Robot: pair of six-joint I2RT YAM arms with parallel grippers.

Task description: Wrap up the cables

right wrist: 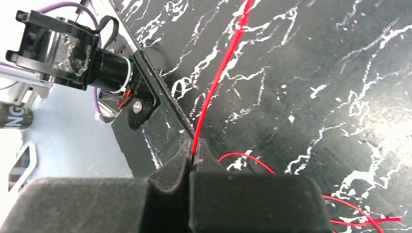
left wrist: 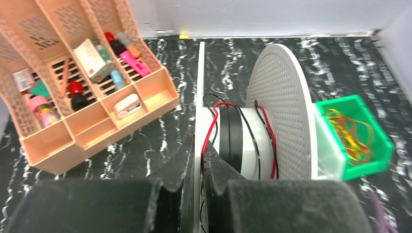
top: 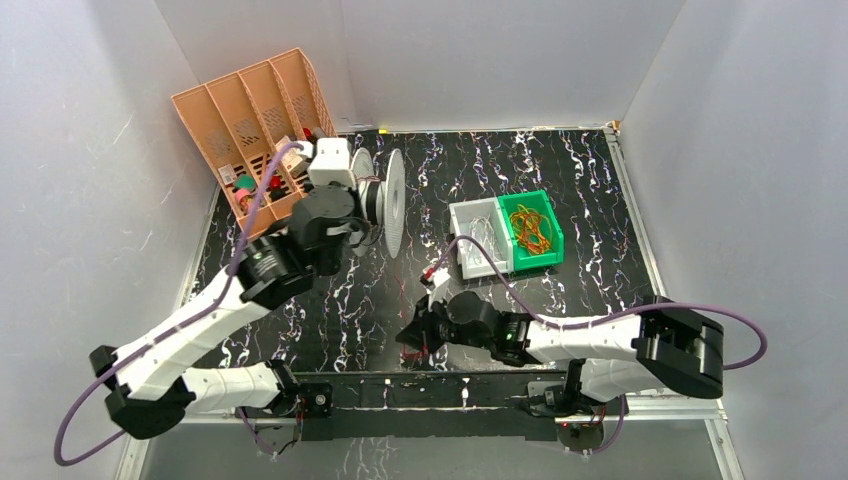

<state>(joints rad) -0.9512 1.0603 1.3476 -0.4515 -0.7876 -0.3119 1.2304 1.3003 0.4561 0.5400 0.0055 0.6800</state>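
A white spool (left wrist: 282,111) with two perforated flanges is held up in the air over the back left of the table (top: 390,205). Thin red wire (left wrist: 210,133) and black wire are wound round its hub. My left gripper (left wrist: 198,158) is shut on the spool's left flange (left wrist: 200,87); it also shows in the top view (top: 368,218). My right gripper (right wrist: 195,148) is shut on the red wire (right wrist: 221,80), which runs taut away from the fingertips. Loose red loops (right wrist: 354,211) lie on the table beside it. In the top view the right gripper (top: 415,335) is low near the front edge.
An orange desk organiser (top: 250,115) full of small items leans at the back left, close to the spool (left wrist: 145,92). A green bin (top: 535,230) of rubber bands and a clear bin (top: 475,235) sit right of centre. White walls enclose the table.
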